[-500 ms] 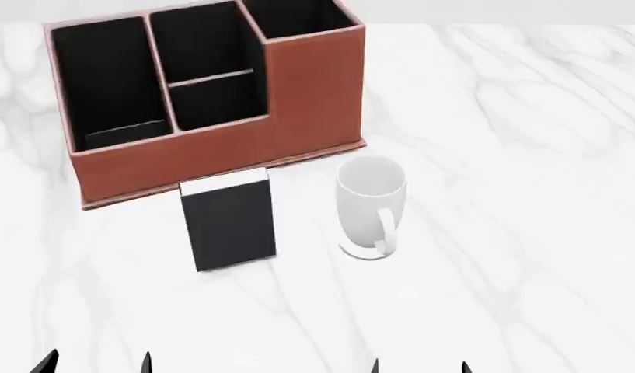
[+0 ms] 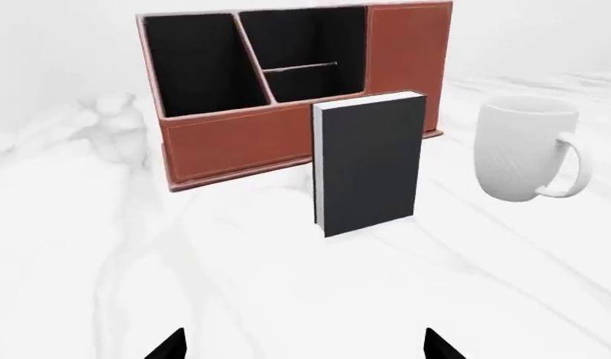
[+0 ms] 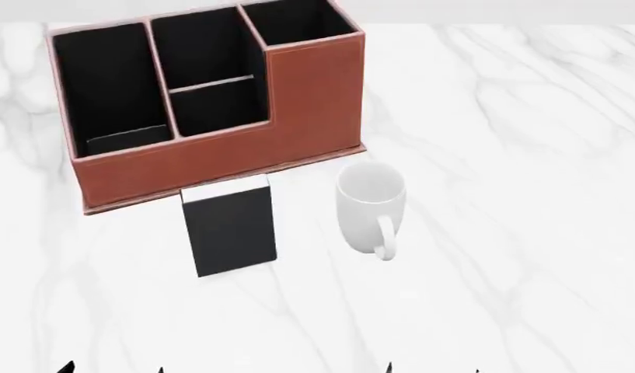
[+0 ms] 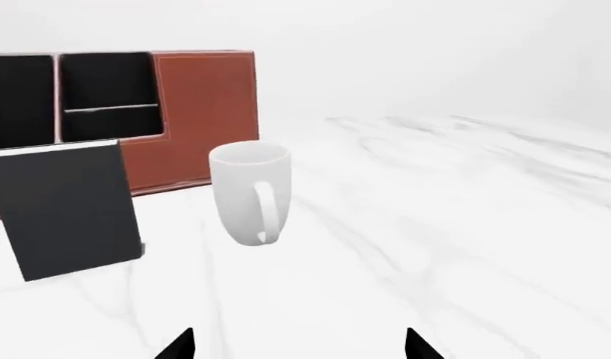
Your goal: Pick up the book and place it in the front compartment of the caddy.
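Observation:
The black book (image 3: 231, 230) stands upright on the white marble table, just in front of the reddish-brown caddy (image 3: 208, 159). It also shows in the left wrist view (image 2: 370, 163) and the right wrist view (image 4: 68, 208). The caddy (image 2: 245, 142) has black-lined sections, its middle one split by a divider, and its right end is taller. My left gripper (image 2: 303, 350) is open and empty, well short of the book. My right gripper (image 4: 297, 348) is open and empty, short of the mug. Only the fingertips (image 3: 66, 367) show at the head view's lower edge.
A white mug (image 3: 370, 203) stands upright right of the book, handle toward me; it shows too in the left wrist view (image 2: 529, 149) and the right wrist view (image 4: 250, 193). The marble table (image 3: 504, 194) stretches away to the right.
The fingertips have sunk lower in the head view. The book, mug and caddy sit slightly lower in that view, with no change among themselves.

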Available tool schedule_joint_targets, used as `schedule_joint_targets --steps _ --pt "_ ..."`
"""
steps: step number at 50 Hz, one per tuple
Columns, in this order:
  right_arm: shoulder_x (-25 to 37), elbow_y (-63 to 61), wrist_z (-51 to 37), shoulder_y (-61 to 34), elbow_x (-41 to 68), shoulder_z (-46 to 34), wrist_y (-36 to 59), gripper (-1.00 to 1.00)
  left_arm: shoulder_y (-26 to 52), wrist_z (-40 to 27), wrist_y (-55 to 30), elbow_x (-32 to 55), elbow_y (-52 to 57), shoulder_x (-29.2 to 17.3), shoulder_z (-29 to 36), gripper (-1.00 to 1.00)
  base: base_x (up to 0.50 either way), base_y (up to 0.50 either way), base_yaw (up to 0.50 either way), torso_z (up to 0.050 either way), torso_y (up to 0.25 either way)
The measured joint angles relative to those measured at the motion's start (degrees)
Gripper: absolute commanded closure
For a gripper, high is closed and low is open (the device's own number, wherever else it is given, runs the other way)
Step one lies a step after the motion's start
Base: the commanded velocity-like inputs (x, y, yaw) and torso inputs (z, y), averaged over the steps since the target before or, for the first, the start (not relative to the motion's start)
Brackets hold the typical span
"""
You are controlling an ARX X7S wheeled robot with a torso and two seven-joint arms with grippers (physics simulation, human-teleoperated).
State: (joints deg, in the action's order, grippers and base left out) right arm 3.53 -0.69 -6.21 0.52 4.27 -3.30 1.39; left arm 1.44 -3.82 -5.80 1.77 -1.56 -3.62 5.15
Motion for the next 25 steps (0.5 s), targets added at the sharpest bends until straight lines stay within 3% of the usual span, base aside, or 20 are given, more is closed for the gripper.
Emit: schedule_joint_targets --steps 8,25 --pt "1.1 -4.3 -3.0 -0.9 2.2 1.3 1.9 -1.00 1.7 -1.8 -7.0 0.7 4.9 -1.4 0.1 -1.00 0.50 0.00 0.00 0.000 0.000" --pt "6.1 -22.3 -7.5 -4.1 6.7 5.7 15.0 -1.00 5.0 -1.3 -23.6 5.2 28.0 -6.0 -1.8 -1.00 0.50 0.00 0.00 0.000 0.000"
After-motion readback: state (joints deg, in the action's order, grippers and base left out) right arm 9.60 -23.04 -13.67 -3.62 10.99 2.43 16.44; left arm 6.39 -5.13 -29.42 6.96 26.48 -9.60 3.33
